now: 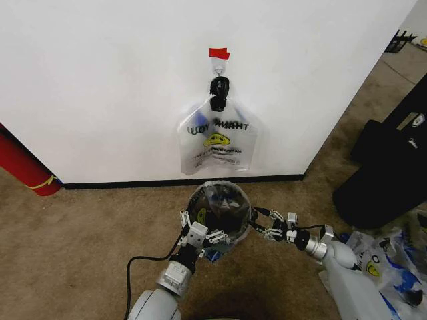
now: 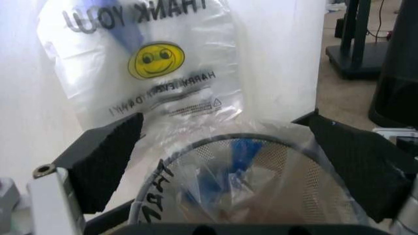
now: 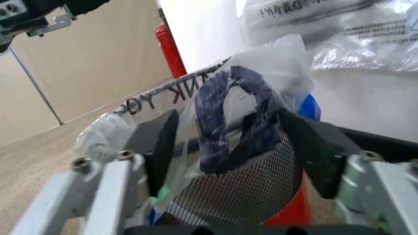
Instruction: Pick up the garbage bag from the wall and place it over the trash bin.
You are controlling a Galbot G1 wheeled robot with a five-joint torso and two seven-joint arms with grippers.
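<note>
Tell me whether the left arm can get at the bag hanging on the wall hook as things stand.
Probably yes: the left gripper sits open at the trash bin rim, and the hanging bag is just beyond on the wall, nothing between.

"THANK YOU" mirrored on hanging whitish bag [image 2: 150, 63], above yellow smiley

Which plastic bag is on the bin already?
The garbage bag draped over the trash bin, between the left gripper and right gripper. The other bag hangs on the wall.
</note>
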